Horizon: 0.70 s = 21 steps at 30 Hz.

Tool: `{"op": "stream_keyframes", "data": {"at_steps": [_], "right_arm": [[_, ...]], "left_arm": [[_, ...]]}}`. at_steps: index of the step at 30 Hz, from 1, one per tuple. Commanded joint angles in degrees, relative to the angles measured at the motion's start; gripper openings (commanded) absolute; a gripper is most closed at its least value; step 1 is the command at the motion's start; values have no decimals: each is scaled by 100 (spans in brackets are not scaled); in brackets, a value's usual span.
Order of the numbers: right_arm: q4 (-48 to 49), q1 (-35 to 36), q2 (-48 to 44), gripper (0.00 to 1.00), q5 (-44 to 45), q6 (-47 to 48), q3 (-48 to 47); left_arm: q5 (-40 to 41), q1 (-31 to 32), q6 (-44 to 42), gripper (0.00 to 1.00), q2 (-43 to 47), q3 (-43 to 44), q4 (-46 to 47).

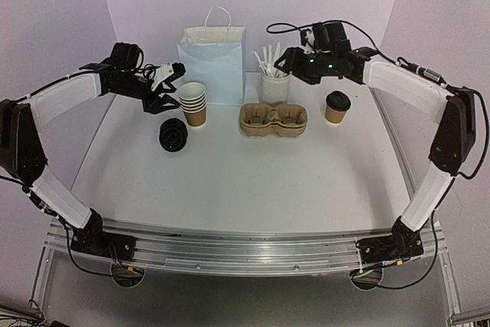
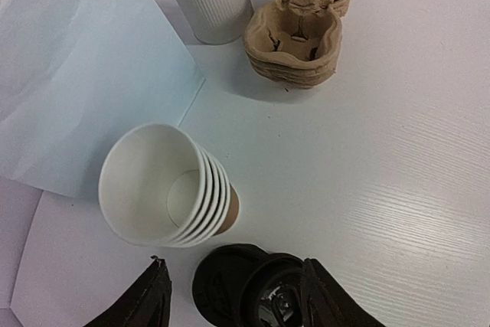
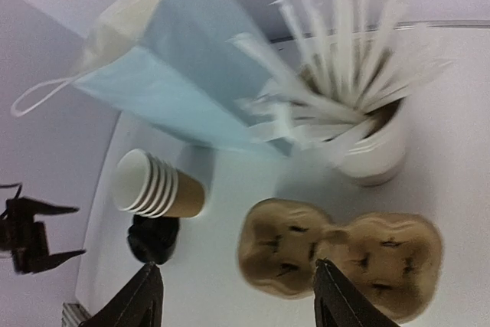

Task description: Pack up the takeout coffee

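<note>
With the left claw [image 1: 168,89] and right claw [image 1: 285,63] both released and empty above the surface [image 1: 230,181], the nested paper cups [image 1: 194,103] beside the bag [image 1: 213,63] look light and crushable, probably best pinched gently at the stiff rim.

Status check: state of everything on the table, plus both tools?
paper cups: nested stack, upright, no lid
black lids: stacked on the table, not on any cup
lidded cup: upright, lid on
cup carrier: stacked, pockets empty
stick cup: upright, full of white sticks
paper bag: standing upright
left tool: open, holding nothing
right tool: open, holding nothing
</note>
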State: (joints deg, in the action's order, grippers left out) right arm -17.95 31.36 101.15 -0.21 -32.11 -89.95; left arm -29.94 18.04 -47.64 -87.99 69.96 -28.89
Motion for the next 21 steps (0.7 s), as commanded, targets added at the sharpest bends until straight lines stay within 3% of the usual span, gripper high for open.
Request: {"op": "stream_keyframes", "data": {"at_steps": [1, 5, 12, 18, 21], "right_arm": [[978, 757, -88, 58, -110, -1300, 222], [1392, 1266, 429, 49, -108, -1834, -108], [1580, 1653, 1407, 47, -234, -2094, -815], [1782, 1700, 2134, 38, -166, -2427, -1304], [2010, 1718, 2480, 35, -214, -2647, -1545]], "left_arm": [[84, 41, -1069, 56, -696, 981, -304], [-156, 29, -1674, 55, -1483, 2075, -1581], [-69, 32, -2598, 53, -2087, 2619, -2260], [-79, 34, -2386, 50, -2473, 3034, -2300], [-61, 43, -2417, 45, -2548, 3079, -2318]]}}
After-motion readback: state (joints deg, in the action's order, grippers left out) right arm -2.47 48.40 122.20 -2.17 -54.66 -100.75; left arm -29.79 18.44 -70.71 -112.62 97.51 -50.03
